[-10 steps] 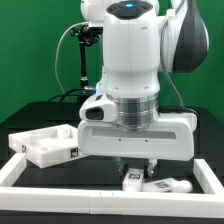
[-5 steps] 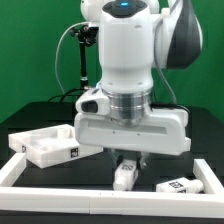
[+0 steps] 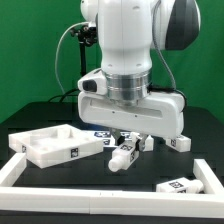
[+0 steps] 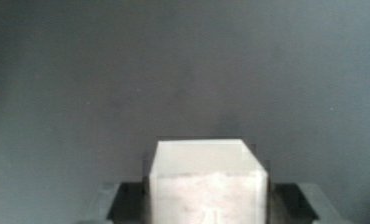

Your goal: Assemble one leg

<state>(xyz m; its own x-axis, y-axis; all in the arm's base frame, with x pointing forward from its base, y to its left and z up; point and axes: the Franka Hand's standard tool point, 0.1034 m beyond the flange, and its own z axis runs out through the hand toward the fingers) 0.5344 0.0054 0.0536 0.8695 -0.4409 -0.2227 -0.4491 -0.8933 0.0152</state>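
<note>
White: one leg [image 3: 119,160] in one hand [image 3: 127,146]

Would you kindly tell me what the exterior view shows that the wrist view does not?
Only the exterior view: the arm, the white tabletop at that view's left, and a loose leg near the white rail. Only the wrist view: a close look at the held leg and its end between the dark fingers. Both: the gripper shut on that leg.
</note>
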